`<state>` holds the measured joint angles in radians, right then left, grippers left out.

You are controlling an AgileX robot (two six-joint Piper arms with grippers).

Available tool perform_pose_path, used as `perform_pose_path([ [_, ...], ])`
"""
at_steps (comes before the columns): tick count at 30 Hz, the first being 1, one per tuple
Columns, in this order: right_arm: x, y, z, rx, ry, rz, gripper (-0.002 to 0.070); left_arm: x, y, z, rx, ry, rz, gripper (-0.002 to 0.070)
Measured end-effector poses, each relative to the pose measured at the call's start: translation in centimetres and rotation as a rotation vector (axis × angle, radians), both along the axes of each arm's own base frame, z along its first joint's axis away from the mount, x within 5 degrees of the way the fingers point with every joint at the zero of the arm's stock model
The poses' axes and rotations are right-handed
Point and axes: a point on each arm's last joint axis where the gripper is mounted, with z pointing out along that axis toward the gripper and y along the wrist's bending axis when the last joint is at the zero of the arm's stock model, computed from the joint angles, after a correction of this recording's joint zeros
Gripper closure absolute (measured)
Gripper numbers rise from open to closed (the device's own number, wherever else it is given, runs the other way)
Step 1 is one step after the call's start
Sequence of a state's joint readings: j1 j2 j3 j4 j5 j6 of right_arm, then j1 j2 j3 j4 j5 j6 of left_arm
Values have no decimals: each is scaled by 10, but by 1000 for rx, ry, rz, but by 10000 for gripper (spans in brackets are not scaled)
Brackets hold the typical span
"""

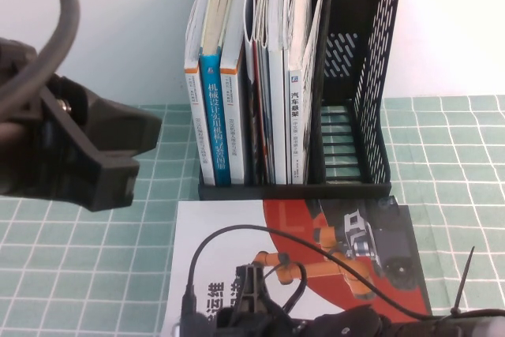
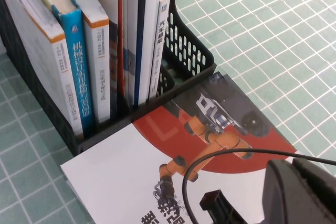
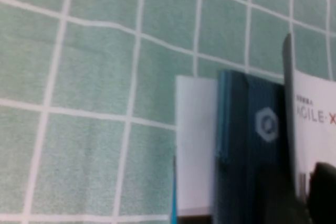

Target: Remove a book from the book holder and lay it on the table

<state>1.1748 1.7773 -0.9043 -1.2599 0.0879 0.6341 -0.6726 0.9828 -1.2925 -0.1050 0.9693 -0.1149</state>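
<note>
The book (image 1: 229, 250) lies flat, cover up, on the worktop (image 1: 71, 274) just before the book holder (image 1: 371, 76); my right pincer (image 1: 260, 305) hovers over its near edge, grip state unclear, my left pincer (image 1: 118, 155) beside the holder likewise.

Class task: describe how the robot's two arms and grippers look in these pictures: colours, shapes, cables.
The left arm, raised at the table's left in the high view, is blocky matt black plastic with a thick grey hose curving over it. The right arm, low at the near edge over the book, is also black and rounded, trailing a thin black cable and a black cable tie. The right gripper shows only as dark fingers.
</note>
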Motion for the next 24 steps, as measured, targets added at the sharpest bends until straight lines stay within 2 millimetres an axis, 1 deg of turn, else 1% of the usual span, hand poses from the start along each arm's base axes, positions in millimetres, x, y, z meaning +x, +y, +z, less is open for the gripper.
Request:
perform_pose_path([
  [3,3,-1,2,12,13,-65,346,0,0,0,-1,-4,1,678],
  [5,4,-2,5,22,14,-97,283,0,0,0,-1,-4,1,678],
  [8,-2,-5,18,48,-1,-109,249,0,0,0,1,-6,1,678],
  [10,-13,-6,36,97,-17,-80,249,0,0,1,-2,-13,2,678],
  [13,-27,-14,81,225,-60,-37,297,-2,3,6,-30,-49,6,678],
  [16,-33,-37,132,361,-145,-30,419,-8,8,17,-96,-128,14,678],
  [18,-34,-60,163,427,-231,-72,545,-15,15,26,-135,-195,24,678],
  [19,-34,-71,174,447,-267,-102,591,-20,20,30,-150,-223,32,678],
  [21,-33,-101,202,483,-366,-210,641,-28,32,36,-156,-281,62,678],
  [22,-32,-115,214,489,-408,-264,652,-32,37,38,-159,-302,81,678],
  [24,-31,-151,237,469,-485,-403,667,-41,52,43,-166,-350,137,678],
])
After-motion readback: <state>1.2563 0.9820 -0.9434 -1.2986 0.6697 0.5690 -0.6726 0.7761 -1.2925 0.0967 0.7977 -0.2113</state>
